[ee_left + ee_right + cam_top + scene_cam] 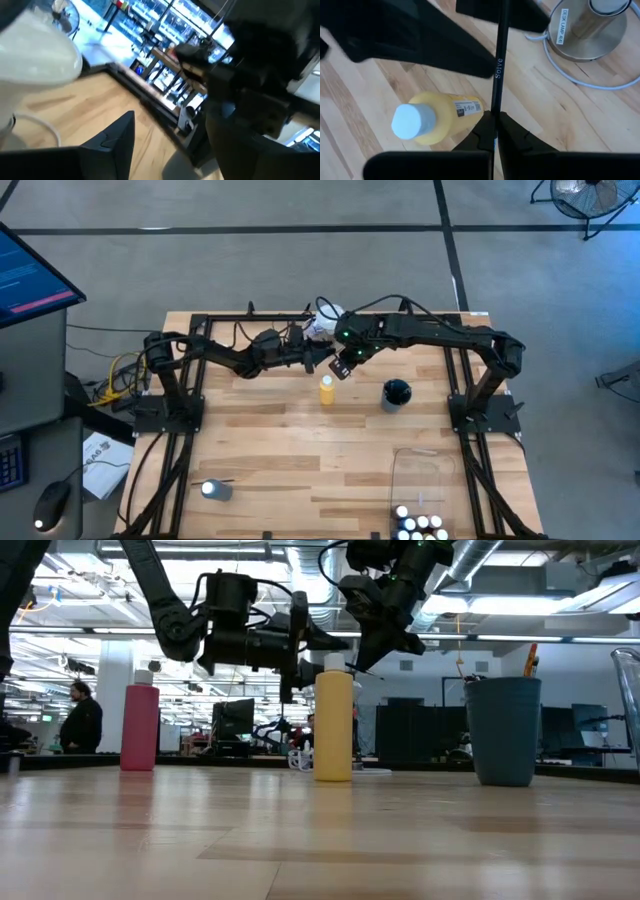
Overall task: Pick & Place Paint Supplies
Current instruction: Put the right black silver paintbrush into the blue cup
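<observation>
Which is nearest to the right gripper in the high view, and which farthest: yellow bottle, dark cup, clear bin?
From the right gripper:
1. Yellow bottle, just below it, mid-table.
2. Dark cup, farther to the right.
3. Clear bin, farthest, at the near right corner.

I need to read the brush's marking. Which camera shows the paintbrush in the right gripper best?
The right wrist view: the paintbrush runs up from the shut right gripper, its printing visible, above the yellow bottle. The high, low and left wrist views show no brush I can make out among the arms.
</observation>
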Motion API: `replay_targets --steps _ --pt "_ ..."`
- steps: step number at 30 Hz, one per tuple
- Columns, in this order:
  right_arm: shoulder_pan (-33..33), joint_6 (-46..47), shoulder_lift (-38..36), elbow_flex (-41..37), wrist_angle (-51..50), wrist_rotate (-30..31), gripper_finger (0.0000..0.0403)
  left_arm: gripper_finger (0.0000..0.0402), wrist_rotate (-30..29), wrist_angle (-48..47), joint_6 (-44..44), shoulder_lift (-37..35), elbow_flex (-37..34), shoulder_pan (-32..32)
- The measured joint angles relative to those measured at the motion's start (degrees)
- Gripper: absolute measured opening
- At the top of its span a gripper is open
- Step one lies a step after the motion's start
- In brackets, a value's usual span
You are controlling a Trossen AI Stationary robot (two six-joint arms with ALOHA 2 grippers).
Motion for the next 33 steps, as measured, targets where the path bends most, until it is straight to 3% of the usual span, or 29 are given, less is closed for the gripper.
replay_targets --steps 4,8,11,24,33 --pt "0.0 0.0 0.0 0.0 0.17 0.0 0.0 0.0161 -0.44 -3.54 -0.33 0.0 0.0 -0.39" --pt "-0.04 0.0 0.0 -0.02 0.91 0.06 0.0002 0.0037 0.85 -4.29 -0.25 0.0 0.0 -0.05" --pt "-0.01 -0.02 0.0 -0.02 1.45 0.0 0.0003 0.0007 1.05 -4.45 0.36 -0.04 0.0 -0.02" --pt "0.0 -1.29 0.0 -0.02 1.06 -0.02 0.0001 0.0 3.67 -4.82 1.85 -0.04 -0.04 -0.08" --pt "-0.02 -3.08 0.0 -0.02 1.93 2.07 0.0 0.0 5.15 -5.76 7.4 -1.31 -0.08 -1.53"
